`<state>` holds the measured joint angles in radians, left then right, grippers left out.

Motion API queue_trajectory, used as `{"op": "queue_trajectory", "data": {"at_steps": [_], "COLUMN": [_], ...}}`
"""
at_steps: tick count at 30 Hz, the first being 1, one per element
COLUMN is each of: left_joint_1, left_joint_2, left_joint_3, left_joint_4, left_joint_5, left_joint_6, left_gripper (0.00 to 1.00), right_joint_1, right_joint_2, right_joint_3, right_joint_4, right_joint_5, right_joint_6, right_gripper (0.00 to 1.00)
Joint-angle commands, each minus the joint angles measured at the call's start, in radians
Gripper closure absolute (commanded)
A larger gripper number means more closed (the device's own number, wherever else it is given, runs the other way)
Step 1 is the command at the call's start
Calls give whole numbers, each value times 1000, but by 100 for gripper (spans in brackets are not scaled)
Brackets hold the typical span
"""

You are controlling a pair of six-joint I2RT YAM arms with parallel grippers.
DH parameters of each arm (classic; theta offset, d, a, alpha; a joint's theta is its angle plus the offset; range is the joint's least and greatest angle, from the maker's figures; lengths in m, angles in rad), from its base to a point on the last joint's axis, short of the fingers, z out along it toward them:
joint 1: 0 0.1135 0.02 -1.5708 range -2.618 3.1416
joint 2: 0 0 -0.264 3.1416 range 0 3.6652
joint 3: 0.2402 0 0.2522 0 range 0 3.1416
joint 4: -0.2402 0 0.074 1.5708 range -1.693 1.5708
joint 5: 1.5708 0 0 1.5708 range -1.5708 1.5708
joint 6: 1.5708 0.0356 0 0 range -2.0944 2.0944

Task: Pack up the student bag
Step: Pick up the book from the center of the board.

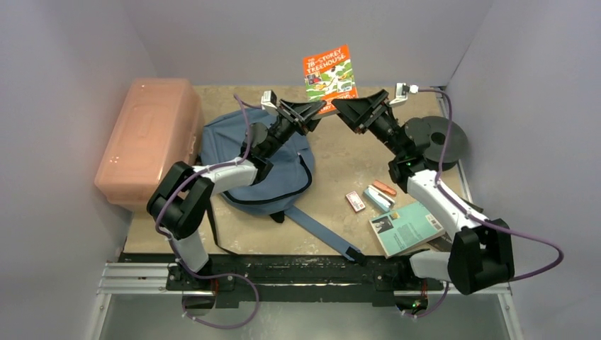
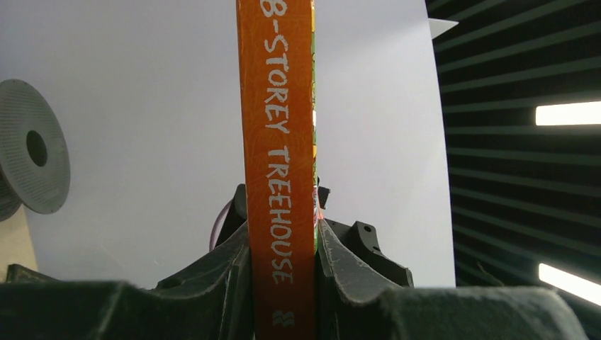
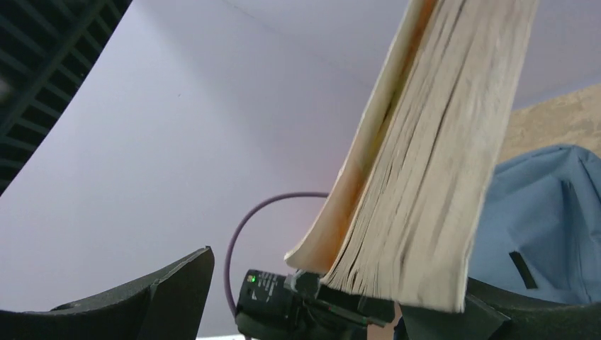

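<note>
An orange paperback, "78-Storey Treehouse" (image 1: 329, 73), stands upright in the air at the back centre. My left gripper (image 1: 319, 108) is shut on its lower spine edge; in the left wrist view the orange spine (image 2: 278, 142) is clamped between both fingers (image 2: 212, 283). My right gripper (image 1: 344, 106) is open just right of the book's bottom. In the right wrist view the page edges (image 3: 432, 163) hang between the wide-apart jaws, close to the right finger (image 3: 496, 315). The student bag (image 1: 273, 173), blue-grey, lies flat on the table under the left arm, and also shows in the right wrist view (image 3: 546, 212).
A salmon-pink plastic box (image 1: 149, 138) stands at the left. A teal book (image 1: 407, 227), a small red-and-white box (image 1: 356, 202), an orange marker (image 1: 385, 188) and a blue-white item (image 1: 378, 198) lie at the right front. A black spool (image 1: 445, 142) sits behind the right arm.
</note>
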<state>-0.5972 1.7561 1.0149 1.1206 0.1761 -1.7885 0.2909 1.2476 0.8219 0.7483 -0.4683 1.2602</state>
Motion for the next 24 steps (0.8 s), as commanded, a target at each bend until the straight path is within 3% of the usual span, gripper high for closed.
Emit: {"op": "queue_trajectory", "data": {"at_steps": [1, 6, 9, 13, 17, 19, 21, 23, 24], "left_joint_1": [22, 26, 13, 4, 2, 2, 2, 5, 9], "left_joint_2": [-35, -77, -81, -83, -79, -76, -79, -103, -129], "left_joint_3": [18, 12, -3, 0, -8, -8, -13, -40, -64], "left_joint_4": [236, 187, 210, 194, 211, 213, 189, 122, 66], "left_joint_5": [11, 55, 26, 33, 28, 41, 66, 112, 140], "left_joint_6": [-38, -21, -8, 16, 18, 24, 33, 68, 103], "left_gripper": [100, 100, 100, 100, 100, 100, 97, 83, 76], "right_joint_1": [5, 4, 7, 13, 14, 14, 14, 13, 13], "right_joint_2": [69, 62, 57, 59, 89, 100, 97, 82, 69], "right_joint_3": [125, 142, 145, 143, 168, 171, 167, 174, 185], "right_joint_4": [20, -69, -65, -79, -85, -75, -83, -146, -200], "right_joint_5": [18, 143, 154, 190, 164, 152, 168, 210, 229], "right_joint_6": [6, -26, -37, -39, -44, -48, -73, -132, -179], "right_gripper": [4, 12, 26, 30, 42, 53, 72, 97, 100]}}
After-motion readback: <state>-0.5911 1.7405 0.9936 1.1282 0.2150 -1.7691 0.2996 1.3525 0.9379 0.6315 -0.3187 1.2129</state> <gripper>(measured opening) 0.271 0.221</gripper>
